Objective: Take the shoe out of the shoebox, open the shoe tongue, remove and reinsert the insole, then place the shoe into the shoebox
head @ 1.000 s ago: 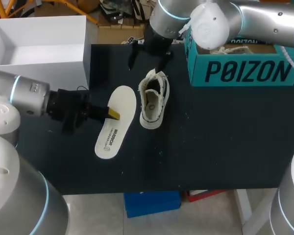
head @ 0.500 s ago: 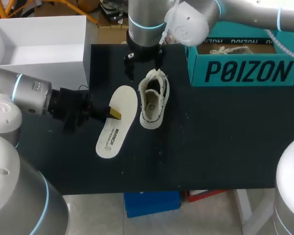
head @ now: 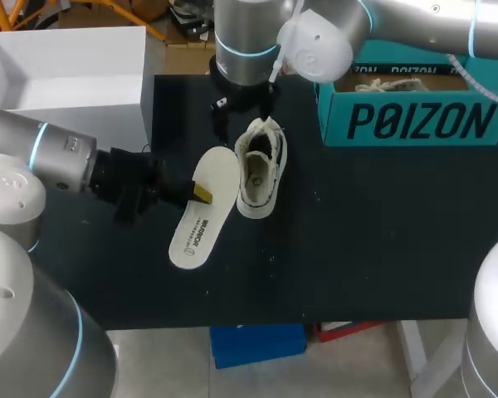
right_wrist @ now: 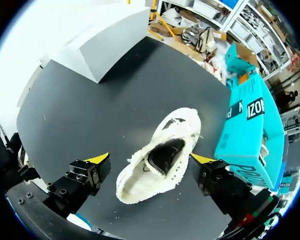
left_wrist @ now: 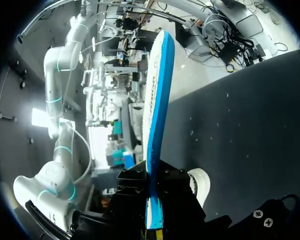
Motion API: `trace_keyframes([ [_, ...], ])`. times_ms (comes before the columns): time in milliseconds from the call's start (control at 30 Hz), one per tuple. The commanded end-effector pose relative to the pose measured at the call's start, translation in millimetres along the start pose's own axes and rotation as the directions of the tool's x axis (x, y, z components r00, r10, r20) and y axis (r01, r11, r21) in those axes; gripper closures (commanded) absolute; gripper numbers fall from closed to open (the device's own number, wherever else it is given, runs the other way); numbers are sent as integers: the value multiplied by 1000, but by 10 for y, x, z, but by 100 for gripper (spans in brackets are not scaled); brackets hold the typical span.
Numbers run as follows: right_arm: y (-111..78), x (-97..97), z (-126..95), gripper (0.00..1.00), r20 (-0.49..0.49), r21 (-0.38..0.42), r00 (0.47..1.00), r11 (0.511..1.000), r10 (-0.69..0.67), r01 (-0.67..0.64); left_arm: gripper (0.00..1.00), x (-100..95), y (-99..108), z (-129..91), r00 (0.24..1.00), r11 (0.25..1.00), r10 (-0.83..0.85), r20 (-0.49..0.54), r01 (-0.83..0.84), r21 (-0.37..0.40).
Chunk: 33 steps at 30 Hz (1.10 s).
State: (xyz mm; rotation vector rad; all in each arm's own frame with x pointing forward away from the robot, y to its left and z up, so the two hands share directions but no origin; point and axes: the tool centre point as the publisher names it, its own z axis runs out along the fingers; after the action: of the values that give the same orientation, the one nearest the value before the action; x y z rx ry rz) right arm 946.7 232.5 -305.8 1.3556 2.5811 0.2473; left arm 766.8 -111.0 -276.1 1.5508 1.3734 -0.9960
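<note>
The white shoe [head: 261,170] lies on the black table [head: 373,232] with its opening up and its tongue pulled back. My left gripper [head: 201,193] is shut on the side edge of the white insole [head: 195,232], which lies just left of the shoe. In the left wrist view the insole [left_wrist: 157,110] stands edge-on between the fingers of the left gripper [left_wrist: 154,222], its blue underside showing. My right gripper [head: 242,106] hangs open over the shoe's far end. From the right wrist, the shoe [right_wrist: 160,155] lies below the right gripper [right_wrist: 150,159], between its spread yellow tips and untouched.
The teal shoebox [head: 415,120] stands open at the table's back right, also seen as the teal shoebox [right_wrist: 247,120], with laces of another shoe [head: 390,83] inside. A white box [head: 66,83] stands at the back left, the same white box [right_wrist: 105,45] beyond the shoe.
My left gripper has carried the insole a little to the right, closer to the shoe. My right arm has turned its gripper above the shoe's far end.
</note>
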Motion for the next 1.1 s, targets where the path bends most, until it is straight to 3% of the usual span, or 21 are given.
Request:
trace_keyframes([
  [33,-180,32,122,0,15,-64,997,995,-82,82,100,19,-8,-2,1000,1000,-2,-9,2,-9],
  [400,-438,-34,233,0,38,-128,987,979,-157,161,100,4,-14,57,1000,1000,-3,-21,3,-4],
  [633,-514,-117,259,0,101,-53,949,951,-297,304,100,6,-9,109,1000,1000,-5,-24,5,-1],
  [867,-467,-176,326,0,169,-6,914,927,-369,375,100,19,2,163,1000,1000,-14,-27,14,-1],
  [1100,-459,-113,520,0,272,25,863,899,-427,437,100,33,37,181,999,1000,-20,-36,20,-4],
])
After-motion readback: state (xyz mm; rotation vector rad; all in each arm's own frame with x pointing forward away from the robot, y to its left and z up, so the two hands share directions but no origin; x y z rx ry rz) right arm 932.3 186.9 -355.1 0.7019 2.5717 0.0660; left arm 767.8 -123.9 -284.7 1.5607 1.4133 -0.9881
